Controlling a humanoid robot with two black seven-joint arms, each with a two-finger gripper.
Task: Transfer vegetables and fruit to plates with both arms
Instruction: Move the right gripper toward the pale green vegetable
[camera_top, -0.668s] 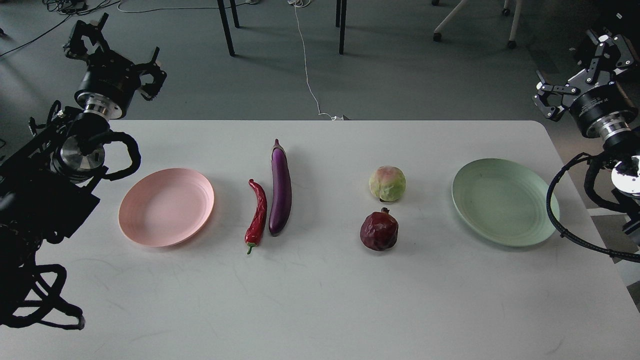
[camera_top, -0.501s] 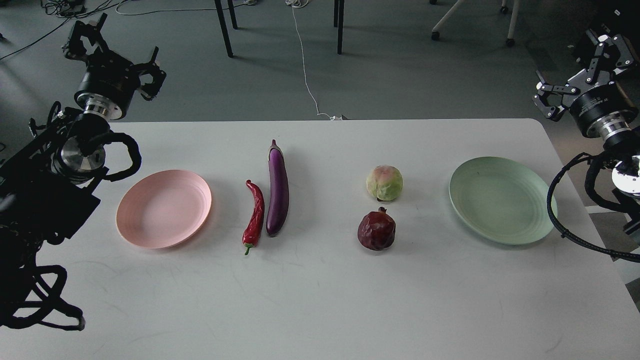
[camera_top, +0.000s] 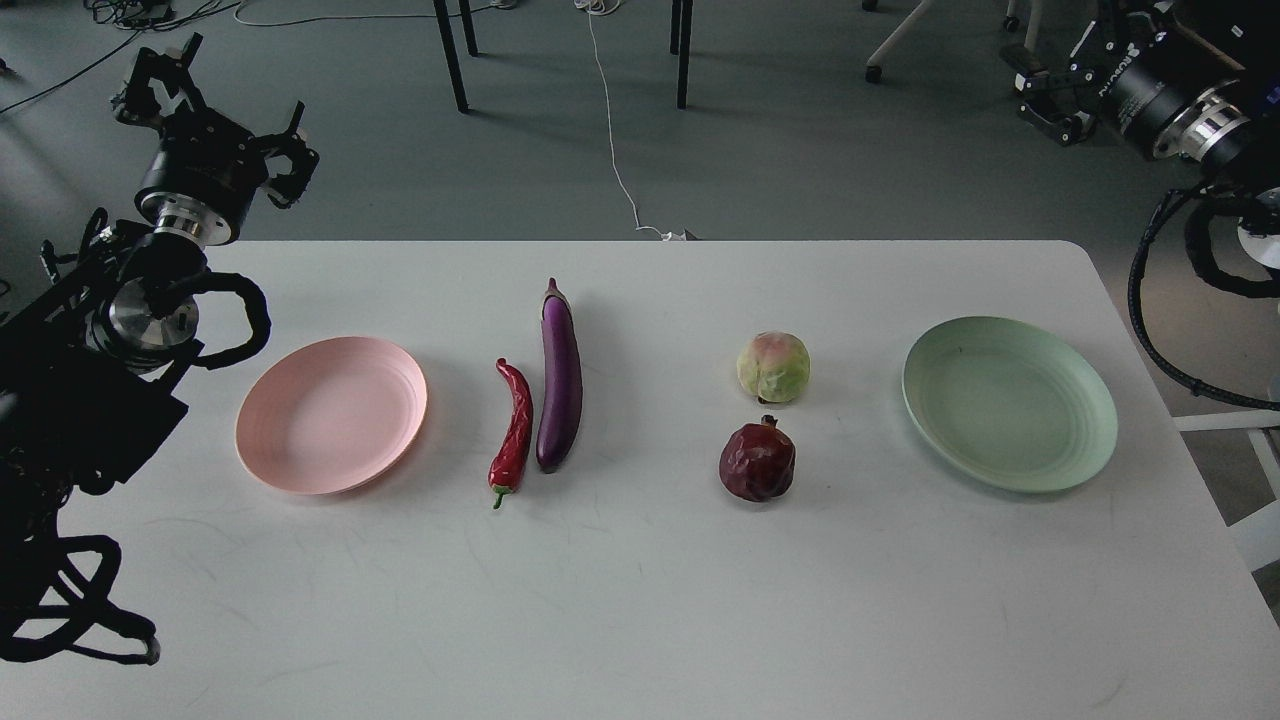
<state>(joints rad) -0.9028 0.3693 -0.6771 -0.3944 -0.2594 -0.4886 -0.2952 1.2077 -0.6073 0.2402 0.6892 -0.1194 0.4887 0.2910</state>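
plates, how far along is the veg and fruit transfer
Nothing done: the pale pink plate and mint green plate hold nothing. Nothing in hand; both grippers hang off the table. Left: purple eggplant, red chili, yellow-green fruit, dark red pomegranate.

A white table (camera_top: 640, 600) with a rounded far right corner fills the lower part of the view; its top shows faint scuff marks. Beyond it lies a grey-green floor (camera_top: 800, 150). A thin white cord (camera_top: 612, 150) runs across the floor from the top edge down to the table's far edge. Two dark legs (camera_top: 452, 55) stand on the floor at top centre. At top right is a white chair base (camera_top: 900, 40) on castors. Black cables (camera_top: 130, 12) lie tangled at top left
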